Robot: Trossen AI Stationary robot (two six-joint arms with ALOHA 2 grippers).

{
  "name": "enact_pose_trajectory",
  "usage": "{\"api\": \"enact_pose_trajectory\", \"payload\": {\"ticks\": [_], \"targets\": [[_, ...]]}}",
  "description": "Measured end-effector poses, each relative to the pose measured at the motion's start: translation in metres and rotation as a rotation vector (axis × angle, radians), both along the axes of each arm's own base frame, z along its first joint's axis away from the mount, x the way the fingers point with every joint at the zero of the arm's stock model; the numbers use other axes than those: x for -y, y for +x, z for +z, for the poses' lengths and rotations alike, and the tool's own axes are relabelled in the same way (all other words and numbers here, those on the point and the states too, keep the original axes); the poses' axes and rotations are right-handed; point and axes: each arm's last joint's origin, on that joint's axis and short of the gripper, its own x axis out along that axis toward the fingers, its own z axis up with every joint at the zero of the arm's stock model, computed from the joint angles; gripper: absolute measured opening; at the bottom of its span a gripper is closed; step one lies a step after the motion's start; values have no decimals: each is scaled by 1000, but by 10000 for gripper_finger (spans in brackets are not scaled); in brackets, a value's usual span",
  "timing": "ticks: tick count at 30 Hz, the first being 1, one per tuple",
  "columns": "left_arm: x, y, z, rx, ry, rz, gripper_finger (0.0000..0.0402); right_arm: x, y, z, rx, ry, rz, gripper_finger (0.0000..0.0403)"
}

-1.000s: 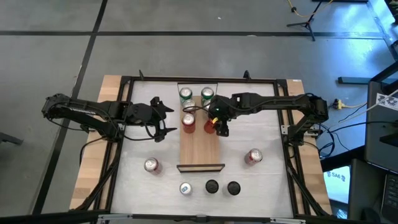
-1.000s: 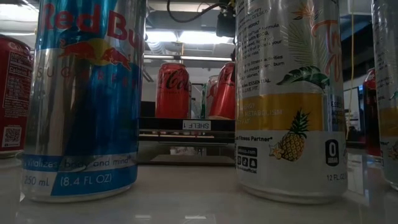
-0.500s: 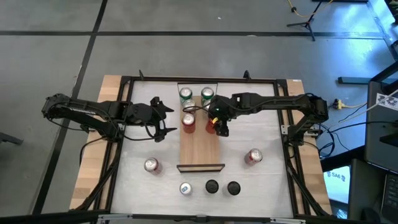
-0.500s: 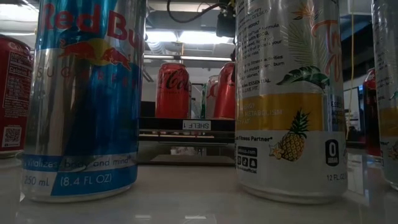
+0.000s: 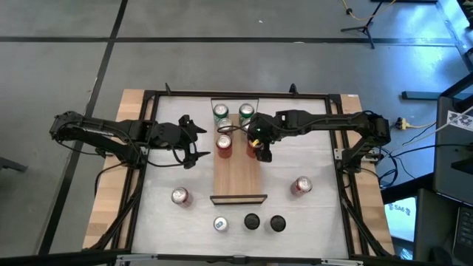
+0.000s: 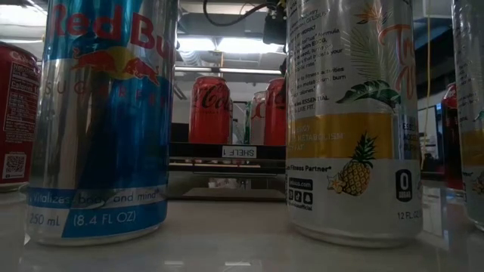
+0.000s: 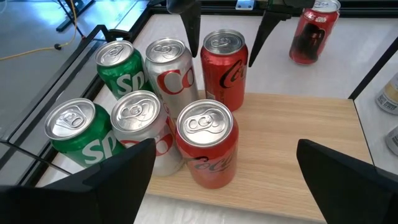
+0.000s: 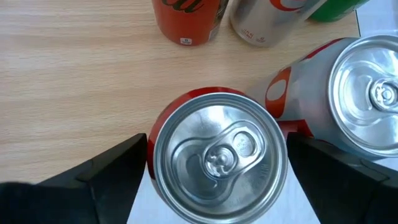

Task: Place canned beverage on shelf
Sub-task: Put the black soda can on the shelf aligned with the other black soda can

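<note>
now six cans (image 7: 206, 146) on shelf (image 7: 292, 155), right claw (image 8: 214, 168) spread around one

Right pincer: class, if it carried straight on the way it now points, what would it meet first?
The red can standing on the shelf right below. The right pincer points down with its fingers open either side of the can's top.

So the shelf (image 5: 238, 176) is a light-wood plank lying on the white tabletop (image 5: 310, 159). Six cans (image 7: 174, 106) stand bunched at the shelf's far end: two green, two silver, two red. Loose on the tabletop around the shelf: a red can (image 5: 179, 196) and another red can (image 5: 301, 185) either side of its near end, plus three more cans (image 5: 251, 222) just past that end.
</note>
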Motion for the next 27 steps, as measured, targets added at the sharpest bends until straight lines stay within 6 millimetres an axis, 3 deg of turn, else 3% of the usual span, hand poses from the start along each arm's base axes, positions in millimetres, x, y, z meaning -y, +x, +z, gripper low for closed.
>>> {"api": "enact_pose_trajectory", "payload": {"ticks": [16, 27], "targets": [[0, 0, 0, 0, 0, 0, 378, 0, 0, 0, -1, 0, 0, 379], [0, 0, 0, 0, 0, 0, 378, 0, 0, 37, 15, -2, 1, 379]]}}
